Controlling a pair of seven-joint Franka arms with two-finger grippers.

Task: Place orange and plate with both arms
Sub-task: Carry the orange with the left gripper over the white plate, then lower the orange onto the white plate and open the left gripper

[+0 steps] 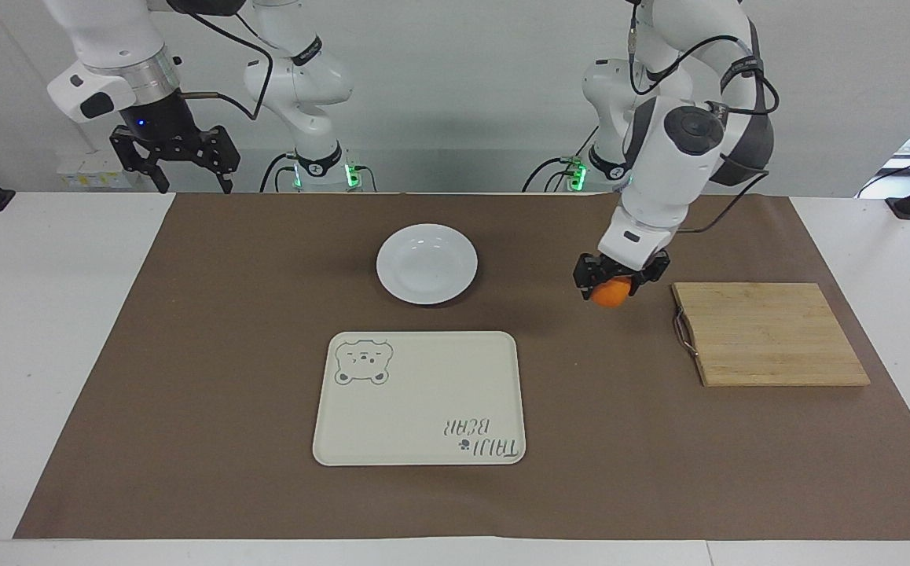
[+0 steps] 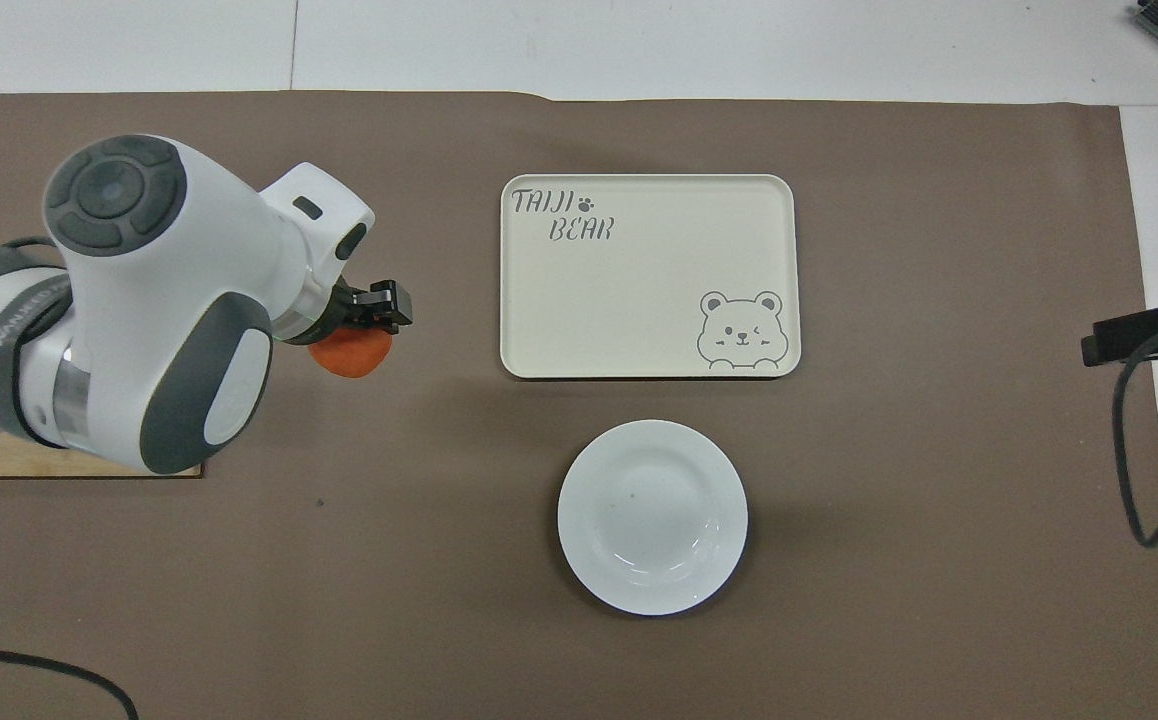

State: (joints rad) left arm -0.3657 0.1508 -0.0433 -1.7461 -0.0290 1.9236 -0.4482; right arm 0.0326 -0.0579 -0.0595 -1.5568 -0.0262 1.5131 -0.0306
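Brown matting covers the surface; left tool (image 1: 612, 284), clamped on the orange (image 1: 610, 292), carries it over bare mat toward the plate (image 1: 427, 263); next, lowering. Right tool (image 1: 174, 161) waits, fingers apart.

Table (image 1: 31, 314) bears mat (image 1: 227, 354), plate (image 1: 427, 263), tray (image 1: 420, 398), board (image 1: 769, 334).

Orange (image 1: 610, 293): small, round, bright orange, clamped in left claw (image 1: 616, 277), up in the air over brown mat (image 1: 227, 314) btw. wooden board (image 1: 769, 334) & cream tray (image 1: 416, 397); only its lower half shows under the claw. Plate (image 1: 427, 263): round, glossy white, shallow w/ wide rim, flat on mat, upright, nothing in it, nearer to robots than tray, just beside it, not touching.
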